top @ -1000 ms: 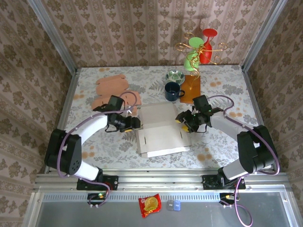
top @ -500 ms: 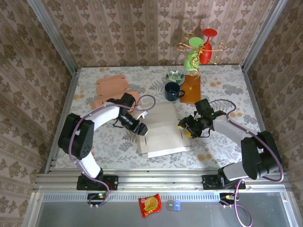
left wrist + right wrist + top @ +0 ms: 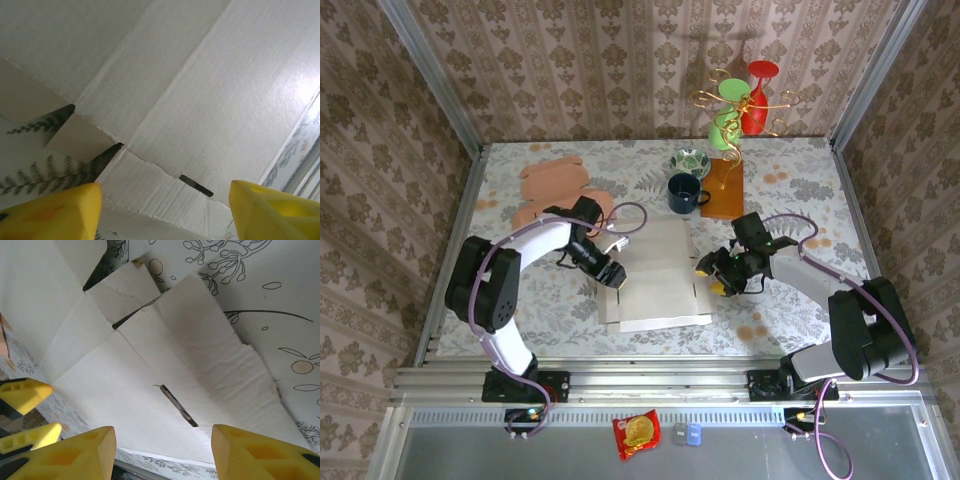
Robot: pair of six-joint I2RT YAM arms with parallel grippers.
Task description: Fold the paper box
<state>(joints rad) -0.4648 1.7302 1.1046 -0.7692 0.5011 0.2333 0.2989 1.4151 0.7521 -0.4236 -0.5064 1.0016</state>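
While the white paper box lies flat in the middle of the table, the two arms reach in from each side. The left gripper is at the box's left edge, and its yellow fingers are wide apart with nothing between them. The right gripper is at the box's right edge, spread wide too and holding nothing. A blue mug stands just behind the box
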